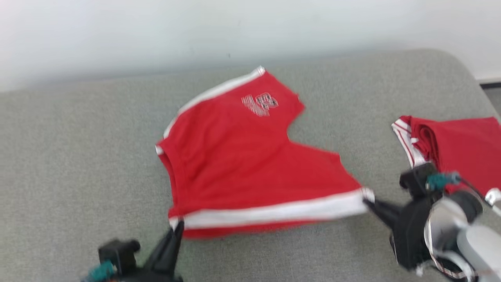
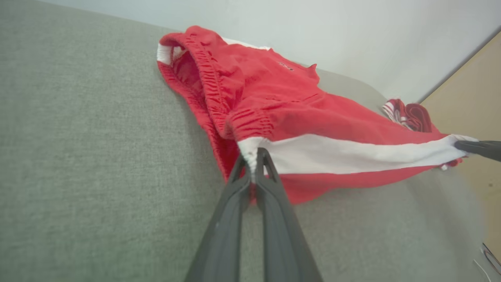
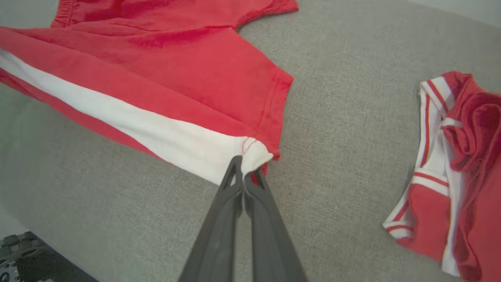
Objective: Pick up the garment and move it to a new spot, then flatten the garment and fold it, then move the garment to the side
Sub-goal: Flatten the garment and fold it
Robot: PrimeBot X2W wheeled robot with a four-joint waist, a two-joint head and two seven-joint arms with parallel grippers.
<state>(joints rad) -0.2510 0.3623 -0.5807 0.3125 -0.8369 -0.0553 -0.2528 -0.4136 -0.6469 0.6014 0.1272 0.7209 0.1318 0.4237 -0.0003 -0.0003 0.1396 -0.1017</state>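
The garment [image 1: 242,164] is a pair of red shorts with white side stripes, spread over the grey padded surface [image 1: 78,156]. My left gripper [image 1: 177,227] is shut on its near waistband corner, where the white stripe ends [image 2: 252,154]. My right gripper [image 1: 367,201] is shut on the hem end of the same white stripe [image 3: 244,170]. The stripe edge is stretched between the two grippers and lifted a little off the surface. In the left wrist view the elastic waistband [image 2: 203,74] gapes open and the right gripper's fingers [image 2: 477,149] show at the right edge.
A second red garment with white trim [image 1: 454,149] lies folded at the right side of the surface, also seen in the right wrist view as a red and white bundle [image 3: 458,156]. A pale wall [image 1: 235,31] runs behind the surface. Floor shows at the far right [image 2: 469,117].
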